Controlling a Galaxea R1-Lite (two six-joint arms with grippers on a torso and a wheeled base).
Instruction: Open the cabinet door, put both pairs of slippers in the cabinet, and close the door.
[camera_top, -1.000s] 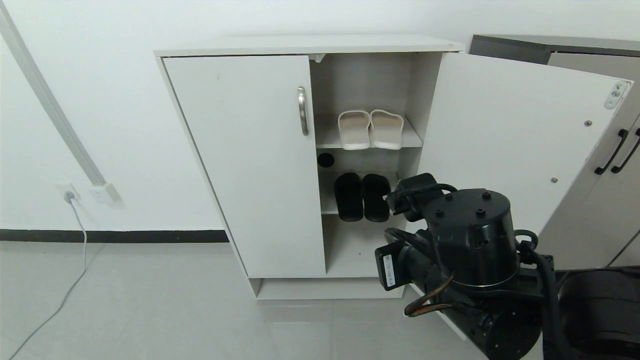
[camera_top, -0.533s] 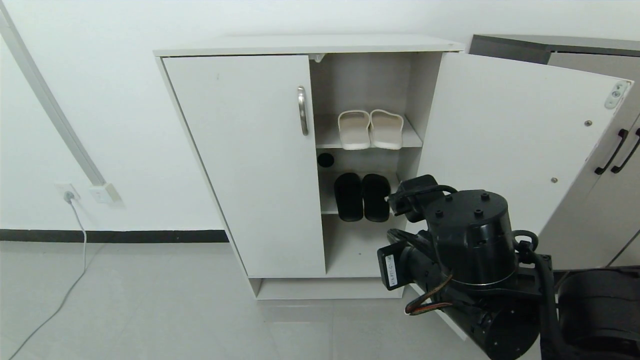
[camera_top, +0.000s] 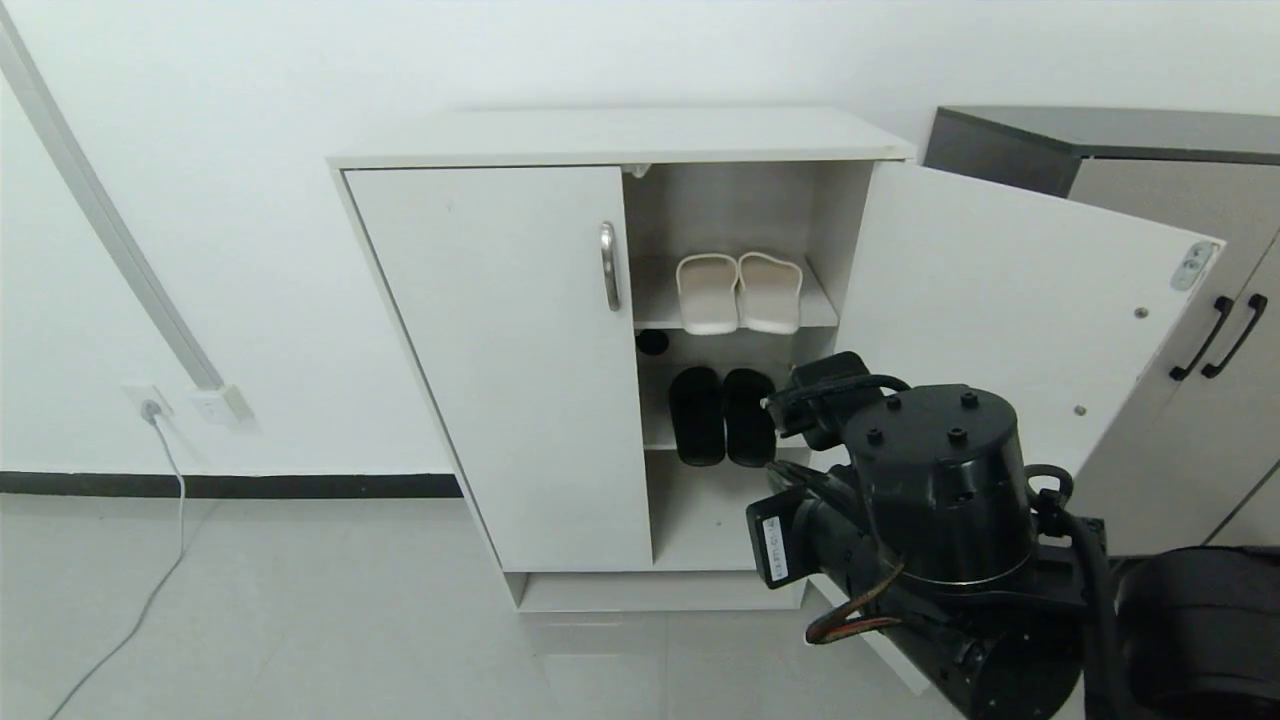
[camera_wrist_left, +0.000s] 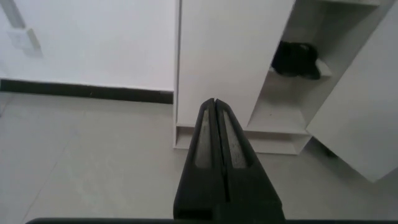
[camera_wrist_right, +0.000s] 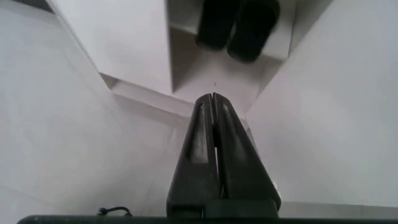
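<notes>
The open white cabinet door (camera_top: 1000, 320) fills the frame's right side, near the right gripper (camera_wrist_right: 213, 101). Its fingers (camera_wrist_right: 202, 137) are pressed together, empty.

Head view: right arm (camera_top: 940, 520) hides the open door's (camera_top: 1000, 300) lower edge and the cabinet's (camera_top: 620, 135) base corner at 5 o'clock. Grey cabinet (camera_top: 1140, 190) cut off at 3 o'clock. Wall cable (camera_top: 182, 490) runs out of frame at 7 o'clock.
Right wrist: black slippers (camera_wrist_right: 252, 28) cropped by frame edge.
Left wrist: same pair is one blurred dark lump.
</notes>
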